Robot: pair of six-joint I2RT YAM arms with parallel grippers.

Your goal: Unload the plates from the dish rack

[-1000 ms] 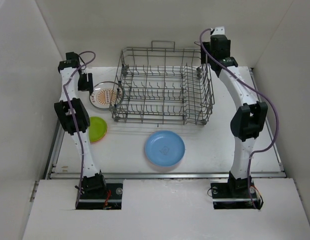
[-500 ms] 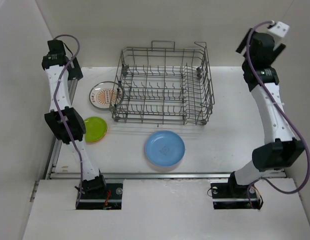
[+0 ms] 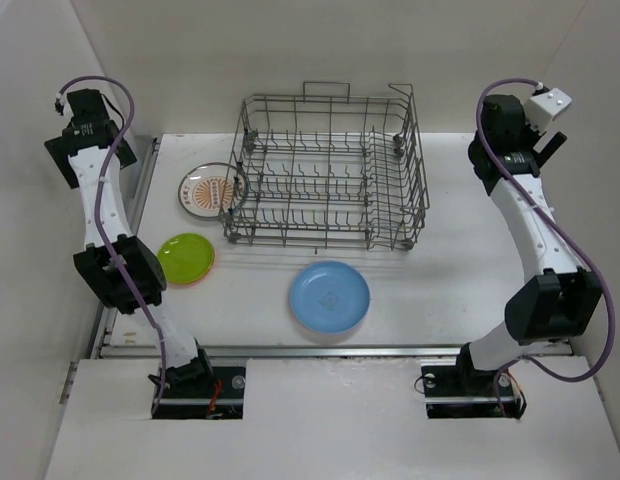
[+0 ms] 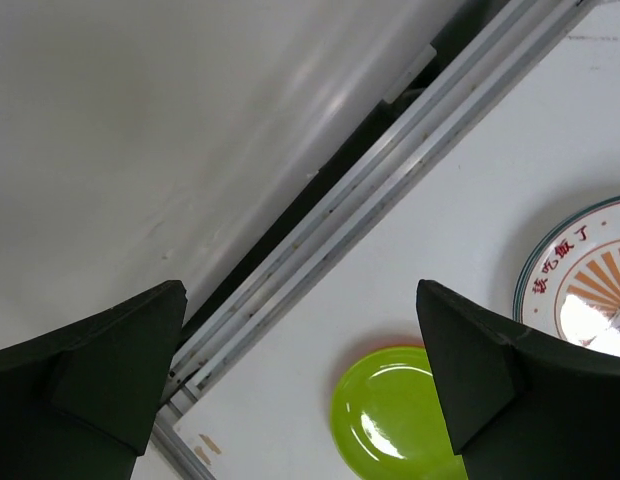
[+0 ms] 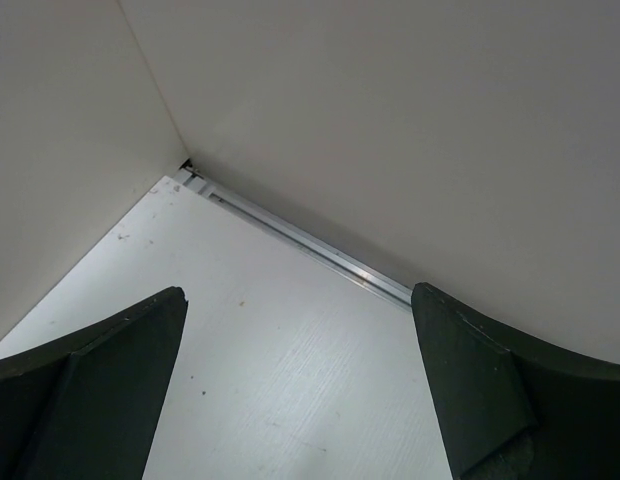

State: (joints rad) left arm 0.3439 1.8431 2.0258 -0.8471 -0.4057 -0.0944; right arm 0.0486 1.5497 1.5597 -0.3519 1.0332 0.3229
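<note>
The grey wire dish rack (image 3: pixel 325 243) stands at the back middle of the table, and I see no plate in it. A light blue plate (image 3: pixel 330 296) lies flat in front of it. A lime-green plate (image 3: pixel 187 257) lies at the left on an orange one whose rim just shows. A white plate with an orange sunburst (image 3: pixel 202 190) lies by the rack's left corner. My left gripper (image 3: pixel 70 160) is raised by the left wall, open and empty (image 4: pixel 300 300), above the green plate (image 4: pixel 400 420) and the white plate (image 4: pixel 580 285). My right gripper (image 3: pixel 543 143) is raised at the far right, open and empty (image 5: pixel 295 295).
White walls close in the table on the left, back and right. A metal rail (image 4: pixel 390 190) runs along the left edge, and another (image 5: pixel 310 245) along the right edge. The right wrist view shows only bare table in the back right corner.
Both arms have swung away from the rack and outward: the left one up to the left wall, the right one to the far right. The plates and rack have not moved.
</note>
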